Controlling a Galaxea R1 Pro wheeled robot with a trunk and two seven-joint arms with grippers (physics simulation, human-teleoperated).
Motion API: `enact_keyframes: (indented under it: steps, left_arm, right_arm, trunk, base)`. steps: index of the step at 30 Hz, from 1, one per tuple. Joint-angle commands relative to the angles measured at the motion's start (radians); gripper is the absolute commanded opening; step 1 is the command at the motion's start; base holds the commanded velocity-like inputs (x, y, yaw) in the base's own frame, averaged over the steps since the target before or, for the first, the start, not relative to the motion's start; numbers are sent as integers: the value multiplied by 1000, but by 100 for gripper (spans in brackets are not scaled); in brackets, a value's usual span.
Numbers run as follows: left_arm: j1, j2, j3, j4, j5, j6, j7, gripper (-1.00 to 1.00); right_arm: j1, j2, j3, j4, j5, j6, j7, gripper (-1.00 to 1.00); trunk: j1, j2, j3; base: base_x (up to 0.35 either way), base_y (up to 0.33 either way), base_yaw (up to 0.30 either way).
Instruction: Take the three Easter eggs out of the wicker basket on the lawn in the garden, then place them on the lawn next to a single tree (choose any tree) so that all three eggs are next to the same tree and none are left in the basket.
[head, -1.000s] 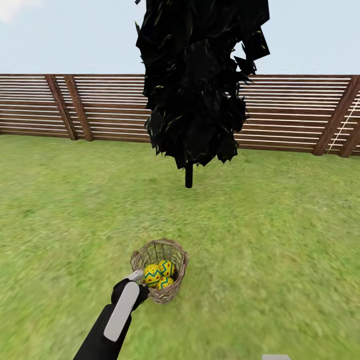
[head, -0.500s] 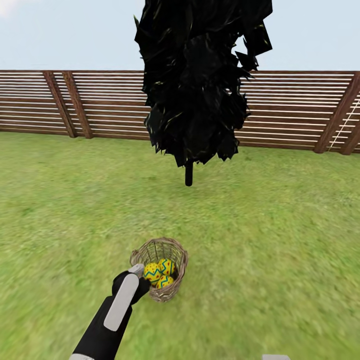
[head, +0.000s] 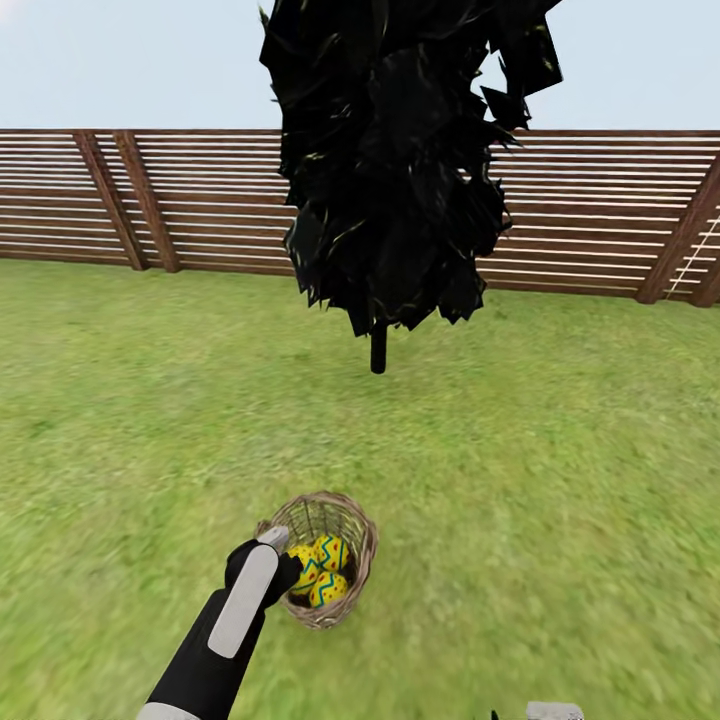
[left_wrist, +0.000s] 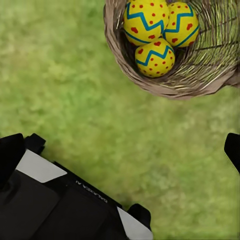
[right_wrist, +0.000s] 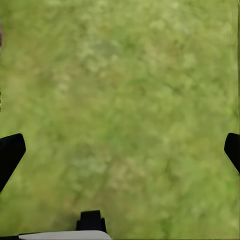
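Green, patchy lawn all round, closed off at the back by a brown slatted fence, pale sky above.

Left gripper hanging at the near rim of the wicker basket, arm stretched forward from low in the head view. Fingers spread wide in the left wrist view, one dark tip at the frame edge and nothing but grass between them: open and holding nothing. Seemingly placed there to line up a reach for an egg, though not yet over the basket's mouth.

Just beyond the gripper, three Easter eggs nested together in the basket, yellow with red dots and blue zigzag bands, touching one another. Basket tilted, mouth leaning toward the arm, which leaves the eggs easy to see and probably easy to reach. None out yet, so the task looks to be at its very first pick.

Right gripper held low over bare grass, its fingertips wide apart with nothing between them: likewise open and empty, apparently parked out of the way. A pale scrap of that arm at the bottom edge of the head view.

Farther out, well apart from the basket, a black-trunked tree with a dark, ragged crown, standing in the lawn before the fence.
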Motion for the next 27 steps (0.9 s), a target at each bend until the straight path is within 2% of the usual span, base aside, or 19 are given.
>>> enact_keyframes:
  steps: [1, 8, 13, 21, 23, 27]
  left_arm:
    - [-1, 0, 0, -1, 6, 4, 7, 100]
    - [-1, 0, 0, 35, 6, 5, -4, 100]
    - [-1, 0, -2, 52, 5, 6, -9, 100]
    - [-1, 0, -1, 53, 7, 10, -11, 100]
    - [-1, 0, 9, 52, 27, 9, -12, 100]
    - [-2, 0, 28, 49, 115, 2, -11, 100]
  right_arm:
    - [0, -1, -1, 2, 0, -11, -2, 100]
    - [0, -3, -3, -10, -3, -31, -2, 100]
    - [-1, -1, -3, -68, 0, -33, -2, 100]
    - [-1, -5, -4, -71, 1, -34, -6, 100]
    - [-1, -5, -4, -70, 1, -34, -12, 100]
    - [0, -4, -3, -69, 1, -35, -19, 100]
  trunk:
    - [0, -1, -3]
    - [0, -1, -14]
    - [0, -1, -22]
    - [0, -1, -35]
    - [0, -1, -38]
    - [0, -1, -45]
  base:
    - [55, 0, 0]
    - [13, 0, 0]
    - [107, -78, 0]
    - [60, -31, 0]
    - [218, -2, 0]
    - [290, -1, 0]
